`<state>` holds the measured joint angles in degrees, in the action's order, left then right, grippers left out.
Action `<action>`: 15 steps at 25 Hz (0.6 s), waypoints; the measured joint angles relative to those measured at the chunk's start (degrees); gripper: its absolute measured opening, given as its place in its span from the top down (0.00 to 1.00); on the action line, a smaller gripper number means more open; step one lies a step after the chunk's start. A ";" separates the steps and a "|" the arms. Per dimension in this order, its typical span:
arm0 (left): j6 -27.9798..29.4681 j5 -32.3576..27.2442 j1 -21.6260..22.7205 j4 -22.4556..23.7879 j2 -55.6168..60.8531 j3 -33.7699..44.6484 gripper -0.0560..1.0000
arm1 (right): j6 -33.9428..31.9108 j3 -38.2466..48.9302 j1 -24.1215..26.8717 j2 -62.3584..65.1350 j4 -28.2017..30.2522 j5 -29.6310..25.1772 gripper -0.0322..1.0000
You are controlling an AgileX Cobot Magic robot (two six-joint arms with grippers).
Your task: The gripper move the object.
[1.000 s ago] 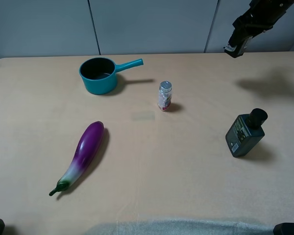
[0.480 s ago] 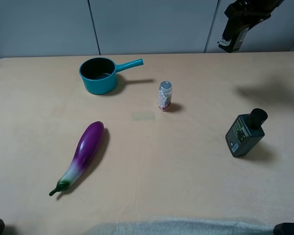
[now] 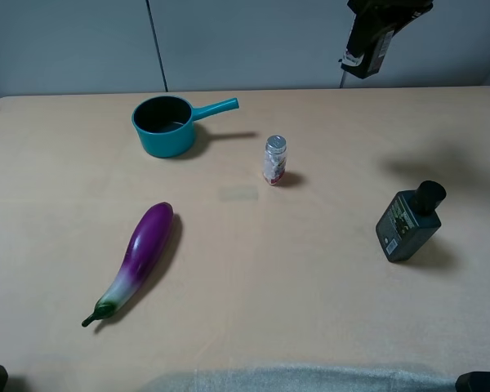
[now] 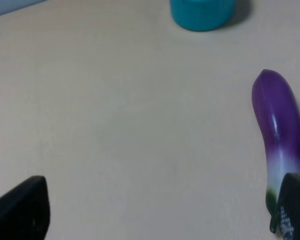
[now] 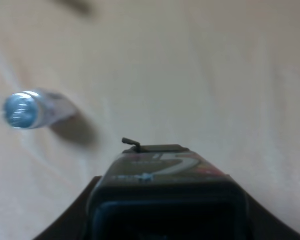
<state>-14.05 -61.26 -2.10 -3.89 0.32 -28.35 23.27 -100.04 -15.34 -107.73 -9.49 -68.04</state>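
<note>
Black right gripper (image 3: 374, 28): raised high over the far edge of the table (image 3: 327, 269), in front of the grey wall (image 3: 245, 41). Jaws closed on the object (image 3: 361, 54), a small black bottle with a white-and-red label, hanging clear of the surface. In the right wrist view the object (image 5: 160, 162) fills the foreground, with bare tabletop beneath it.

Left gripper (image 4: 155, 215): fingers spread wide, nothing between them, high over the table's left part.

Nearest item to the held object: shaker (image 3: 275, 159), upright, mid-table, forward and to the left of it; also seen from above in the right wrist view (image 5: 25, 110).

Green bottle (image 3: 410, 222): right side, well apart from the shaker, with a broad bare stretch between the two.

Pot (image 3: 163, 126): teal, near the far edge on the left, handle pointing right.

Aubergine (image 3: 139, 257): lying left of centre, stem towards the front edge. Front centre and far right corner of the table are bare.

Change since half a second and a second ago: right gripper and object have shifted left along the far edge and risen. Their soft shadow on the right of the table has drifted left. All other items unmoved.
</note>
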 joint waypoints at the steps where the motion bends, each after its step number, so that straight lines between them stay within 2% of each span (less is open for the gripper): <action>1: 0.00 0.00 0.00 0.00 0.00 0.00 0.10 | -0.53 0.11 -0.89 0.24 0.14 -0.08 0.66; 15: 0.00 0.00 0.00 0.05 0.00 0.00 0.10 | -8.04 0.29 -16.96 2.82 2.14 -1.02 0.66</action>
<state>-14.05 -61.26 -2.10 -3.83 0.32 -28.35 15.23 -99.75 -32.30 -104.91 -7.35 -69.05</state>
